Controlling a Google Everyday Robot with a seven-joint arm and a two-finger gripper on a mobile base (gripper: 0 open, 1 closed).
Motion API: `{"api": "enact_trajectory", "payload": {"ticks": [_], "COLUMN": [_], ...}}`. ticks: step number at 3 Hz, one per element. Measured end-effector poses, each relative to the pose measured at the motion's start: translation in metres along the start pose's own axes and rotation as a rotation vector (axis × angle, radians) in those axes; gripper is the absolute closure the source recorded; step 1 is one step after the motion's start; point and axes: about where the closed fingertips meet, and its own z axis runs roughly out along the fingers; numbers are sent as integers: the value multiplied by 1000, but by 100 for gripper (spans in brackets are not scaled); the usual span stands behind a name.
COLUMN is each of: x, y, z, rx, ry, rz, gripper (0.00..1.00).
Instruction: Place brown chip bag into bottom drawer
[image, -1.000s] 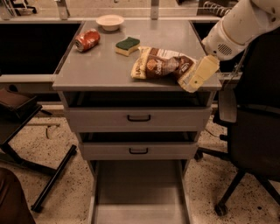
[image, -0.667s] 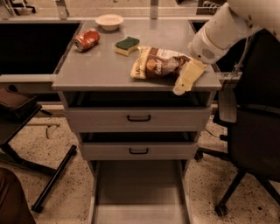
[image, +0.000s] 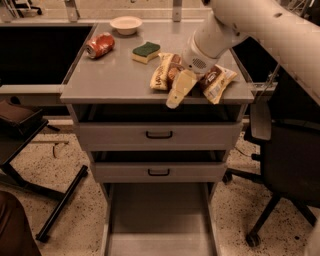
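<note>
My gripper (image: 181, 91) sits over the middle of the brown chip bag (image: 216, 83), which lies at the front edge of the cabinet top (image: 115, 82); parted or closed, I cannot tell, and I judge the bag light, crinkly, slippery foil, best pinched across its puffed middle.

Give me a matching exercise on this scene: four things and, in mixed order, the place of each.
1 red soda can
2 crinkled brown chip bag
3 deep grey bottom drawer
4 cream two-finger gripper

A pulled open, lowest of all
B over the bag's middle
C tabletop front right
D tabletop left back, on its side

Pairs: 1-D, 2-C, 3-A, 4-B
</note>
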Motion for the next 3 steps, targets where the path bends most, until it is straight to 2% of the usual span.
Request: {"api": "enact_trajectory", "payload": {"ticks": [1, 2, 3], "x": [-34, -51, -31], "y": [-21, -62, -103], "z": [18, 39, 51], "rx": [35, 72, 88], "ry": [16, 81, 171], "rz": [-74, -114, -96], "gripper": [0, 0, 0]}}
